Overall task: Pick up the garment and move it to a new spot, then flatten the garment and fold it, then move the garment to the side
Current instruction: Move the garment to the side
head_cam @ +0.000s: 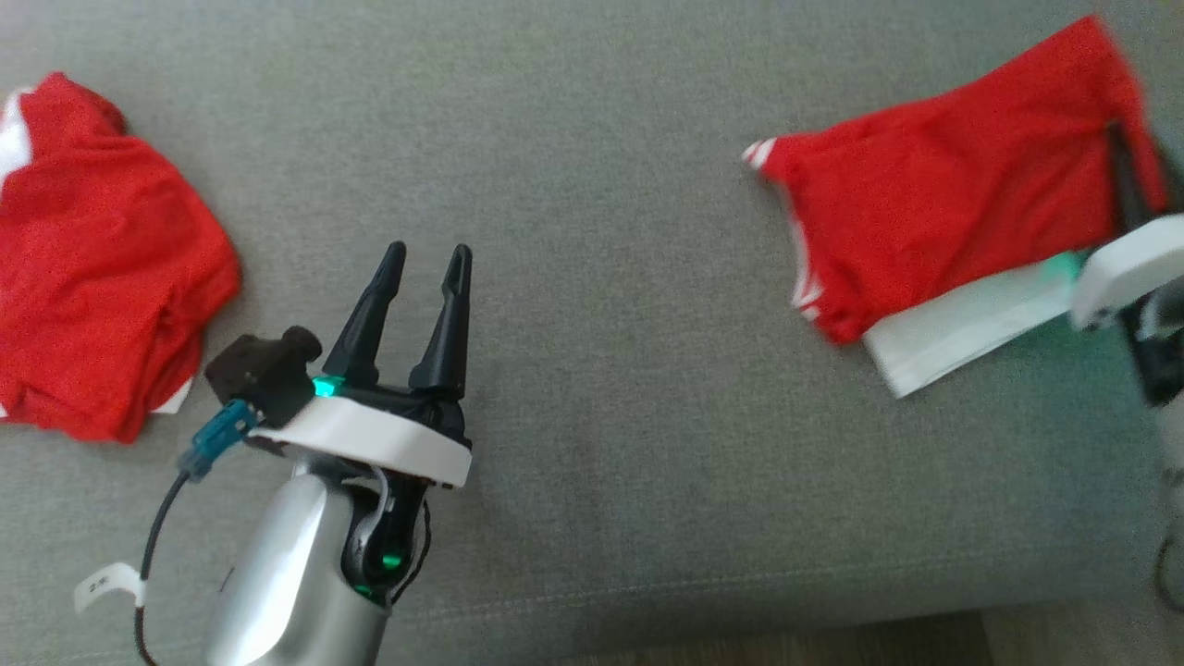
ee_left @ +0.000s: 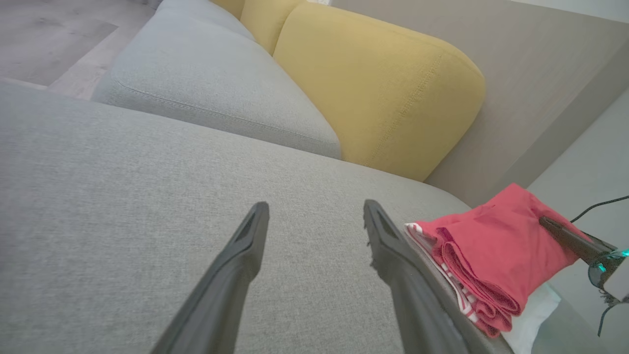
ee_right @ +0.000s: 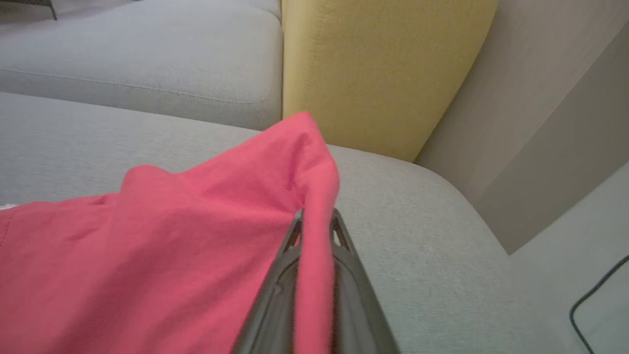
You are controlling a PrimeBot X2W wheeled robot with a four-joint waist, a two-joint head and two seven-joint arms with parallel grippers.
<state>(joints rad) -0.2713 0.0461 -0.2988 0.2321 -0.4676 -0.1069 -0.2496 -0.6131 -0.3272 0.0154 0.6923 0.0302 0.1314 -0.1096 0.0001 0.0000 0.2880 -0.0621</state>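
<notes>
the red garment (head_cam: 943,185) with white trim lies at the right end of the grey sofa cushion (head_cam: 601,416), its right edge pinched between the fingers of the right gripper (ee_right: 317,221). the left gripper (head_cam: 430,254) hovers spread and empty near the middle. the cloth lies in layers, so folding seems done and only the move aside looks left. another red garment (head_cam: 92,259) sits at the left.

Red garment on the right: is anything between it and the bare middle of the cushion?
Nothing lies on the grey cushion in between. The right hand is shut on the garment. The open left hand hangs over the middle and could cross its path; a second red garment sits far left.
</notes>
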